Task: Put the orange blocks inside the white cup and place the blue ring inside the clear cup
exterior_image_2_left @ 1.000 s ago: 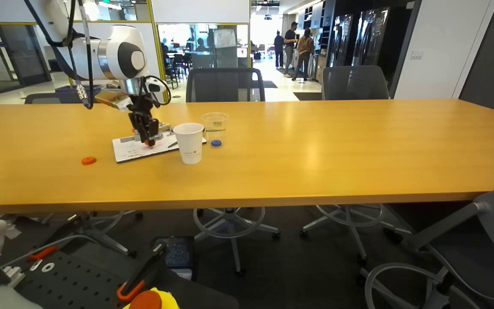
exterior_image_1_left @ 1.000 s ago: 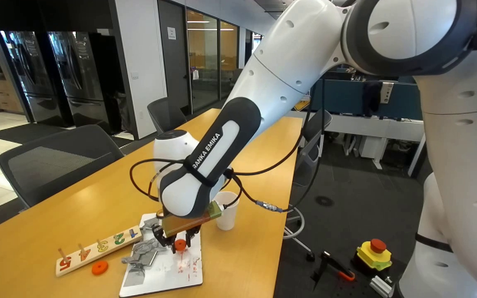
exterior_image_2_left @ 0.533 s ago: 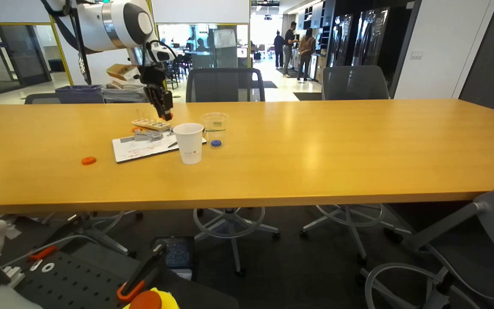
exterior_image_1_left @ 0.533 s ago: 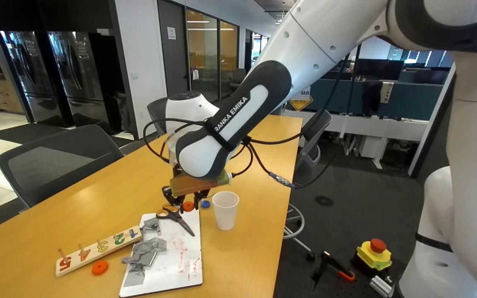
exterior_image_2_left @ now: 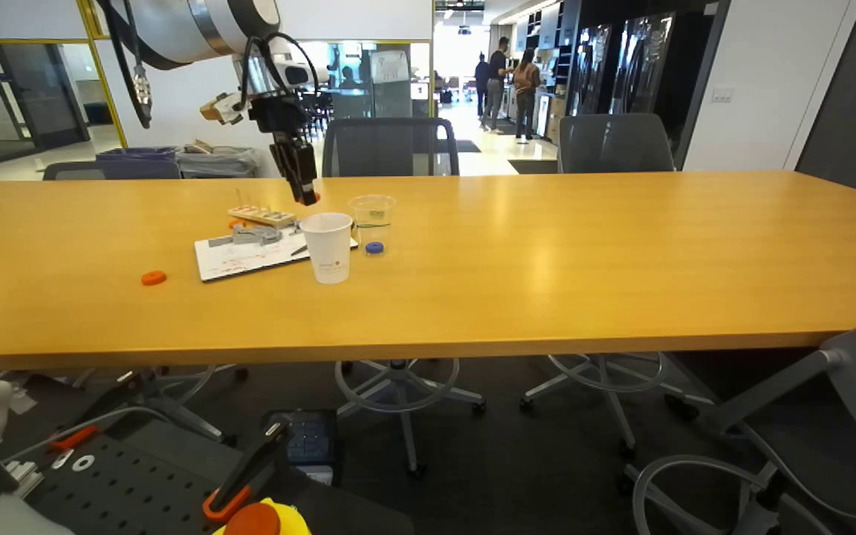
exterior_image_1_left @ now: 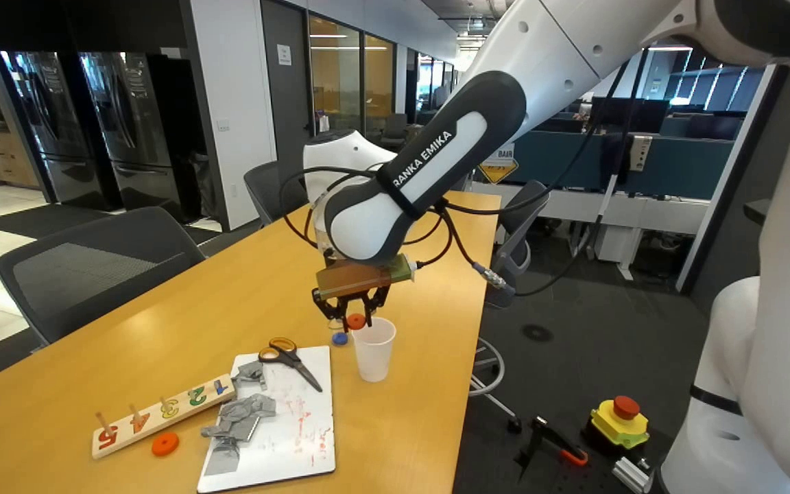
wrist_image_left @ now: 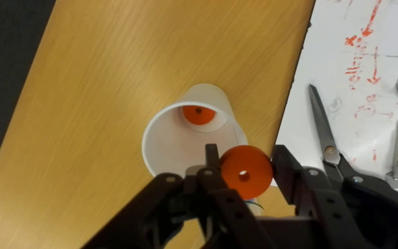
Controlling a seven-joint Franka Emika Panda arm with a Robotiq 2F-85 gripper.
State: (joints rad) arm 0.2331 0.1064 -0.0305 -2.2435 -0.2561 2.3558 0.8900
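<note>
An orange block (wrist_image_left: pixel 254 186) with a centre hole is pinched in my gripper (wrist_image_left: pixel 244 160), which is shut on it. In an exterior view the gripper (exterior_image_1_left: pixel 357 325) hangs just above the rim of the white cup (exterior_image_1_left: pixel 374 357), to one side. That cup stands upright; one orange block (wrist_image_left: pixel 199 117) lies at its bottom. Through the wall of the clear cup (exterior_image_2_left: pixel 372 212), the blue ring (exterior_image_2_left: pixel 374 247) shows at the base. Another orange block (exterior_image_1_left: pixel 165 443) lies beside the number board, and one orange block (exterior_image_2_left: pixel 154 278) sits on the table before the whiteboard.
The whiteboard (exterior_image_1_left: pixel 313 453) beside the white cup carries scissors (exterior_image_1_left: pixel 289 358) and crumpled grey pieces (exterior_image_1_left: pixel 237 418). A wooden number board (exterior_image_1_left: pixel 162 415) with upright pegs lies next to it. The table edge (exterior_image_2_left: pixel 428 349) runs along the front.
My gripper has risen off the whiteboard with the orange block and moved across to the white cup's rim. The scissors are uncovered. Cups and blue ring have stayed put.
</note>
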